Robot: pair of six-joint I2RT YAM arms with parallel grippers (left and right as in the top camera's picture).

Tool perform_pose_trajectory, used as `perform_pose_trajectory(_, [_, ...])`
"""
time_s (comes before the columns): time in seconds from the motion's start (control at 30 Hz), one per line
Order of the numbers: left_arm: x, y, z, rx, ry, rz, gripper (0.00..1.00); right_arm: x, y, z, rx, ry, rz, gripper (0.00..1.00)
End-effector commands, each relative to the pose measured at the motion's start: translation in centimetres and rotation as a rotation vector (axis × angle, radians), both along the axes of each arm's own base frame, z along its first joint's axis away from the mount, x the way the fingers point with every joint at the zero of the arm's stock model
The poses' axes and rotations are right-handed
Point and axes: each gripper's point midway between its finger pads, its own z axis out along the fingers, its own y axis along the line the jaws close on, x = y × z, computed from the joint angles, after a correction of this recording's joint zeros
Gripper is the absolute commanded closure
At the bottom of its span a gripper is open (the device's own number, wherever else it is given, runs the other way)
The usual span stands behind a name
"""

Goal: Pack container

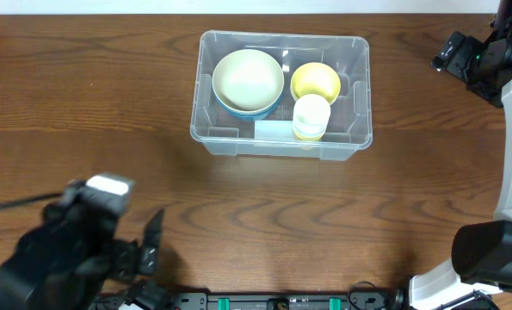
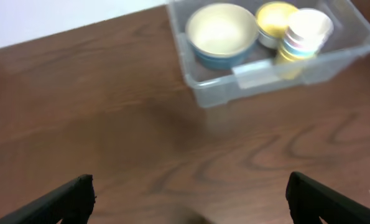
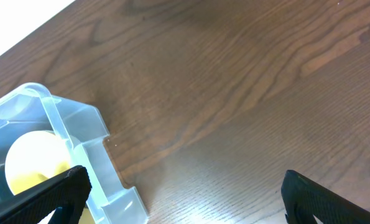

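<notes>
Left gripper [image 2: 188,186] and right gripper [image 3: 185,180] wide open — empty, container [image 1: 238,145] holding bowls [image 1: 248,82]

The container [image 1: 238,143] is clear, glossy plastic; the table [image 1: 83,86] is dark, smooth, grained wood.

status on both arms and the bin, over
Left end effector open, empty. Right end effector open, empty. Container holds bowls, stacked cups. Nothing blocking.
</notes>
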Motion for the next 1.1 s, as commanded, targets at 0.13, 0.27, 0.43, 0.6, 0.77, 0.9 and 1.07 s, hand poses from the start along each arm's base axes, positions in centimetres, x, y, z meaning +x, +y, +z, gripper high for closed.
perform_pose_trajectory(0.13, [-2.7, 4.0, 0.7, -0.1, -0.164, 0.229, 0.02, -0.1, -0.2, 1.1, -0.004, -0.029, -0.013, 0.01])
perform_pose_trajectory(0.27, [-2.7, 4.1, -1.2, -0.155, -0.256, 0.263, 0.02, -0.1, -0.2, 1.1, -0.004, -0.029, -0.013, 0.01])
perform_pose_trajectory(0.43, [0.7, 3.9, -3.0, -0.207, -0.453, 0.298, 0.02, -0.1, -0.2, 1.1, -0.004, -0.029, -0.013, 0.01])
perform_pose_trajectory(0.6, [5.5, 2.3, -4.4, -0.241, -0.614, 0.228, 0.02, -0.1, -0.2, 1.1, -0.004, -0.029, -0.013, 0.01])
perform_pose_trajectory(0.77, [8.7, 1.0, -6.0, -0.257, -0.751, 0.163, 0.02, -0.1, -0.2, 1.1, -0.004, -0.029, -0.013, 0.01])
perform_pose_trajectory(0.9, [9.8, 1.1, -8.2, -0.256, -0.778, 0.163, 0.02, -0.1, -0.2, 1.1, -0.004, -0.029, -0.013, 0.01])
perform_pose_trajectory(1.07, [10.0, 1.5, -10.3, -0.23, -0.774, 0.178, 0.02, -0.1, -0.2, 1.1, -0.004, -0.028, -0.013, 0.01])
